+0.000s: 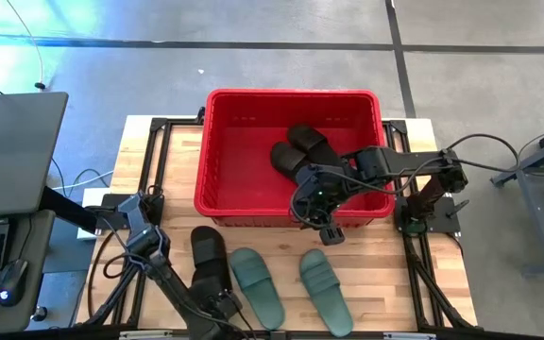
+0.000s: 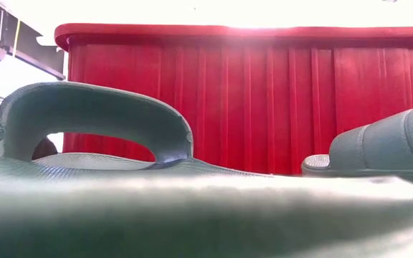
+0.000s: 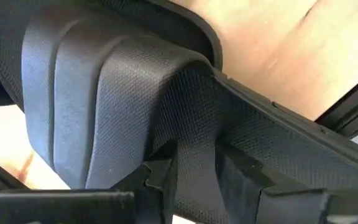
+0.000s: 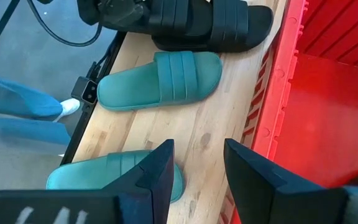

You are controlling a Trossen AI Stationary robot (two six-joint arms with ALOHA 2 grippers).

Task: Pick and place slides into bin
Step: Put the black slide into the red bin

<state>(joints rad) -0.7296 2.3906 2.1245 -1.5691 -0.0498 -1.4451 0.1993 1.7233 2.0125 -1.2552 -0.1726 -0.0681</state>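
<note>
Count on the wooden table [image 1: 376, 274]: two teal-green slides, one [image 1: 256, 285] nearer the left arm and one [image 1: 326, 291] toward the right, plus black slides [image 1: 210, 260] stacked or side by side at the left; from above I cannot tell whether that dark pile is one or two. Inside the red bin [image 1: 217, 161]: two black slides [image 1: 298, 151], lying close together toward its middle. Left gripper [image 1: 223, 304] is low over the near end of the black pile; in its wrist view its fingers [image 3: 160, 174] stand apart over the textured footbed of a black slide [image 3: 123, 106], beside the open edge of the strap, not clamped on it. Right gripper [image 1: 330, 229] hangs over the bin's near rim; its fingers [image 4: 157, 168] stand apart with nothing between them, bare table planks showing in the gap, the bin wall [image 4: 278, 81] just beside one finger and both teal slides [image 4: 160, 81] [image 4: 110, 171] beyond the other. Low view: one teal slide fills the foreground, the second sits at the right, the bin wall stands behind both.
</note>
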